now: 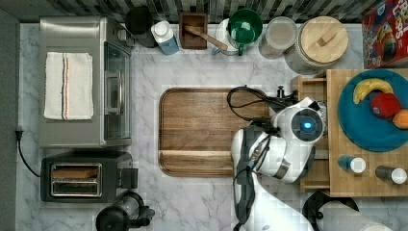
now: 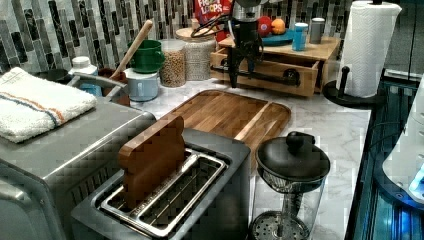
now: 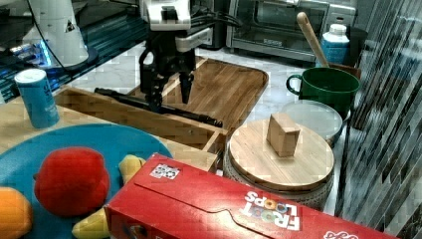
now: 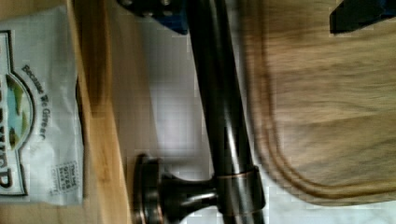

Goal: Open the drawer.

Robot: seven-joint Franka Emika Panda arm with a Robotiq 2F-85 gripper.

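On the marble desk (image 1: 202, 197), the Franka arm's gripper (image 3: 169, 88) hung over the long black bar handle (image 3: 159, 107) of the light-wood drawer (image 3: 149, 122), its fingers (image 3: 186, 87) spread to either side of the bar, one on the drawer side and one on the cutting-board side, with neither seen pressing it. The drawer stood partly pulled out of the wooden stand (image 1: 365, 168) at the top view's right, its front just beside the walnut cutting board (image 1: 202, 130). A printed white packet (image 4: 39, 107) lay inside the drawer, seen in the wrist view behind the drawer's front edge. Atop the stand sat a blue plate (image 1: 365, 120) with a banana (image 1: 370, 88), a red fruit (image 1: 385, 105) and an orange fruit (image 1: 401, 118). At the top view's left stood a steel toaster oven (image 1: 72, 130) with a folded towel (image 1: 68, 85) on it and a toaster (image 1: 82, 179) beside it.
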